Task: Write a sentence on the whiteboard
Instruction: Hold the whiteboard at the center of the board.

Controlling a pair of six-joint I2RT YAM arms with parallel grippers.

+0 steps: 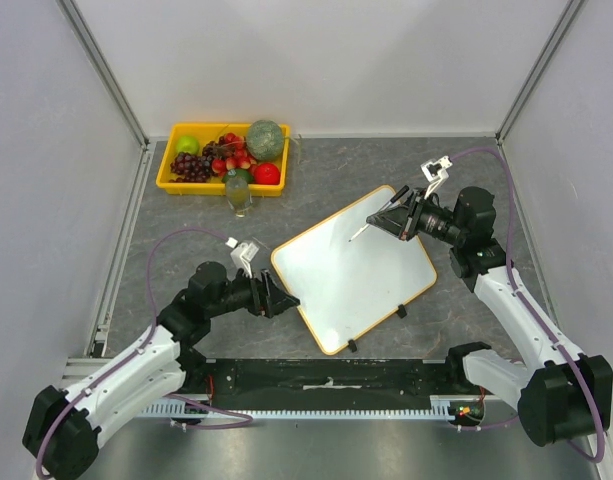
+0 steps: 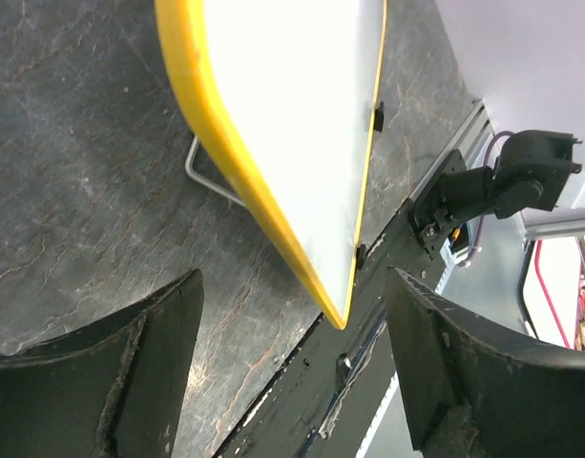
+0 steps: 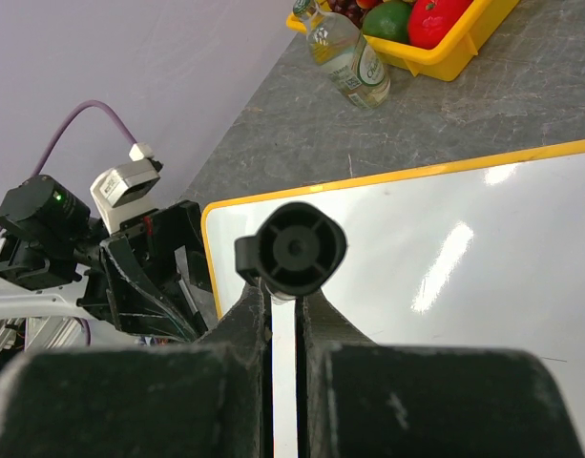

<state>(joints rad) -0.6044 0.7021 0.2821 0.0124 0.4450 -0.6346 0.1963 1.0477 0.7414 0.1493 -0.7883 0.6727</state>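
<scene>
**Desk:** What does the table (image 1: 186, 215) show, largest thing first?

**Operator:** The whiteboard (image 1: 351, 270) lies mid-table, turned on the diagonal. Its face is blank as far as I can see, so no sentence is on it yet. The fruit tray (image 1: 171, 183) and a bottle (image 1: 237, 195) sit close together at the far left.

**Desk:** And your arms?

**Operator:** My left arm stretches low from the near-left corner. The left gripper (image 1: 282, 300) sits just beside the board's left corner with its jaws spread wide and nothing in them. My right arm bends in from the right, with the wrist nearly level over the board's far corner. The right gripper (image 1: 404, 212) is clamped tight on the marker (image 1: 366, 227), whose tip points at the white surface. I cannot tell whether the tip is touching.

**Desk:** How would you write it well?

**Operator:** In my judgement, I should start near the top edge and leave room for two lines. The pressure should be light and even, because the board looks propped and may slide. I would steady its corner with the free left gripper before the first stroke.
</scene>
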